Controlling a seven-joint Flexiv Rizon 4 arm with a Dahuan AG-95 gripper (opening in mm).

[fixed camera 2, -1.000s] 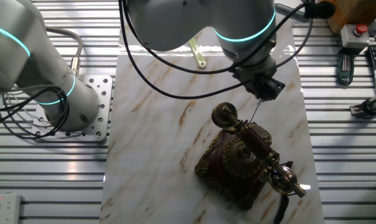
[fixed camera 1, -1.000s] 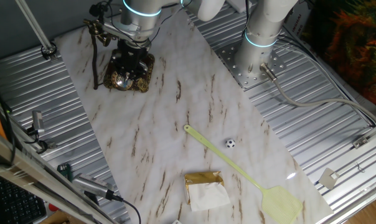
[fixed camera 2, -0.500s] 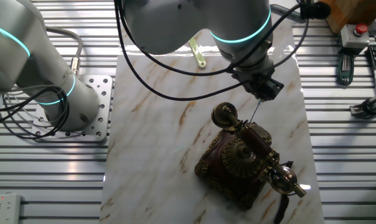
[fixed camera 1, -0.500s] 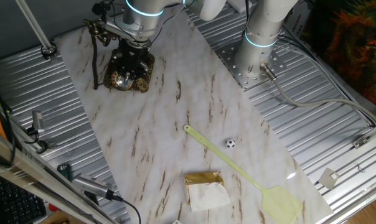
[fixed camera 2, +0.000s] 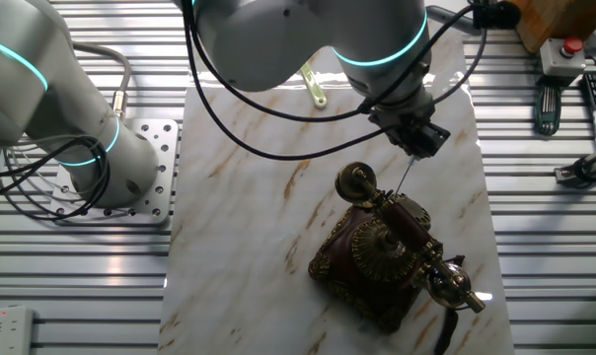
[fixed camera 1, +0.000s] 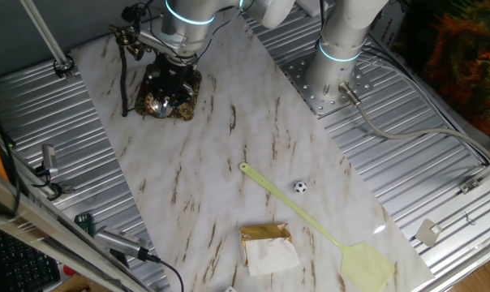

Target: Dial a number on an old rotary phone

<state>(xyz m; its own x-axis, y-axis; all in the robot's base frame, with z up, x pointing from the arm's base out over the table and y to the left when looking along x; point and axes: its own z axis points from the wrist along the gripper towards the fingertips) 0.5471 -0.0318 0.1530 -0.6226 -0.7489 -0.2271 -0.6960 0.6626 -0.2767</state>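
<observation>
The old rotary phone [fixed camera 2: 382, 258] stands on the marble board [fixed camera 2: 249, 207], dark bronze-brown, with a round brass dial [fixed camera 2: 376, 243] and a red-and-brass handset [fixed camera 2: 409, 229] on its cradle. It also shows in one fixed view [fixed camera 1: 167, 94] at the board's far left end. My gripper [fixed camera 2: 420, 140] hangs just above and behind the phone, jaws together on a thin rod [fixed camera 2: 407, 178] that slants down to the phone. In one fixed view my gripper [fixed camera 1: 175, 66] covers the top of the phone.
A yellow-green fly swatter [fixed camera 1: 314, 223], a small black-and-white ball [fixed camera 1: 299, 186] and a gold packet with white paper [fixed camera 1: 268, 246] lie at the board's near end. The arm's base [fixed camera 2: 101, 163] stands beside the board. Tools [fixed camera 2: 547, 104] lie on the ribbed table.
The arm's wrist has shifted slightly over the phone. The rod stays on the phone, and the phone has not moved.
</observation>
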